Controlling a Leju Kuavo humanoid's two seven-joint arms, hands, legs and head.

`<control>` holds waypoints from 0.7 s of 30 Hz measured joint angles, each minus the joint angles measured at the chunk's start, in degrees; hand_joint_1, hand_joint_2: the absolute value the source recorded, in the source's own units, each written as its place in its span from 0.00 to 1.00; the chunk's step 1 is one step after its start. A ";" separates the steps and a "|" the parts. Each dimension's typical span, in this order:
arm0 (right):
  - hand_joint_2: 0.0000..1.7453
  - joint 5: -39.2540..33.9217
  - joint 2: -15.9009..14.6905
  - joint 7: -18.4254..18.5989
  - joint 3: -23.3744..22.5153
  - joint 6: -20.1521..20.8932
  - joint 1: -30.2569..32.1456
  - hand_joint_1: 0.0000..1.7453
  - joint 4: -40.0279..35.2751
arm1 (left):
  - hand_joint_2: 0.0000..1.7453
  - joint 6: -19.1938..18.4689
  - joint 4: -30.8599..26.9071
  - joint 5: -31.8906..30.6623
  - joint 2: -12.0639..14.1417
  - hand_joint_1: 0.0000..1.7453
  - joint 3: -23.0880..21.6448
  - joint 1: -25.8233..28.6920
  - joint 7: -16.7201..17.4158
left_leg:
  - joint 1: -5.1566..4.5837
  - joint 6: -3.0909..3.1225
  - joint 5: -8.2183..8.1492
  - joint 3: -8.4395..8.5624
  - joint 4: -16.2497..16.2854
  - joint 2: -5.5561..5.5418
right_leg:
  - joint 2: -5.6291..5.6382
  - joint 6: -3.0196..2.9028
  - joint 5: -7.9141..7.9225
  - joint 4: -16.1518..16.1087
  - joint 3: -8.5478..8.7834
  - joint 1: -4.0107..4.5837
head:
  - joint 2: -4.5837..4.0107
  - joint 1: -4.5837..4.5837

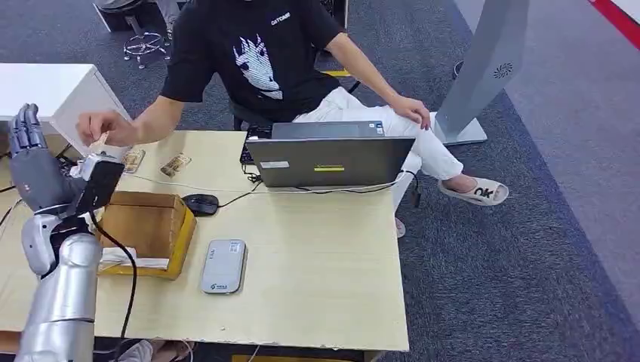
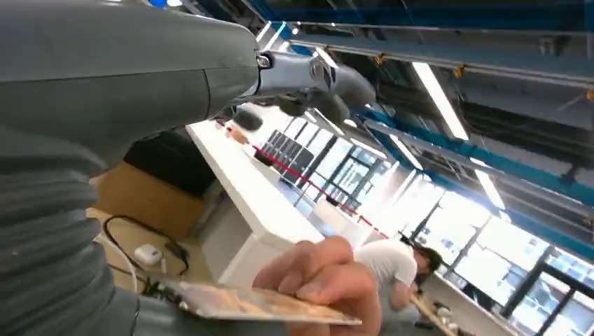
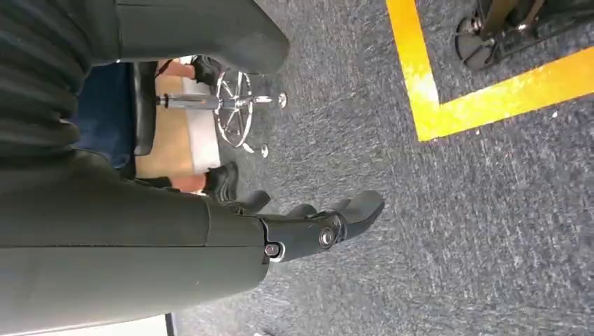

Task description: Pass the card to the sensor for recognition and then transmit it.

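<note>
1. Left hand (image 1: 30,162) raised over the bench's (image 1: 317,264) left edge, fingers straight, spread, holding nothing.
2. Card (image 2: 259,305) pinched by a person's hand (image 1: 102,130) just beyond; long axis runs from the left hand towards the person.
3. Sensor (image 1: 223,265) near front edge; box (image 1: 147,226), laptop (image 1: 328,158) farther back.
4. Right hand (image 3: 315,227) hangs over carpet, fingers loosely apart, holding nothing.

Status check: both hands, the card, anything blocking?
Left hand raised, fingers apart, empty. Right hand hanging over carpet, empty. Thin tan card in person's hand beside left hand. Nothing blocking.
</note>
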 joint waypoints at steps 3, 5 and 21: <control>1.00 0.13 0.00 -0.63 0.07 0.17 0.13 0.00 0.00 | 1.00 -1.57 0.00 0.99 -0.50 1.00 -1.29 1.14 0.09 | 0.00 0.00 0.00 -0.02 0.00 0.01 | 0.01 0.00 0.00 0.00 -0.01 0.00 | 0.00 0.00; 1.00 0.26 0.00 -1.11 0.22 0.26 0.15 0.00 0.00 | 1.00 -2.33 -0.02 1.92 -0.74 1.00 -1.57 1.78 0.09 | 0.00 0.00 0.00 -0.02 0.00 0.03 | 0.02 0.00 0.00 0.00 -0.02 0.00 | 0.00 0.00; 1.00 0.52 0.00 -1.92 1.25 0.17 0.21 0.00 0.00 | 1.00 -6.54 -1.68 3.89 -1.01 1.00 -4.11 4.70 0.02 | 0.00 0.00 0.00 -0.05 0.00 0.00 | 0.02 0.00 0.00 0.00 -0.06 0.00 | 0.00 0.00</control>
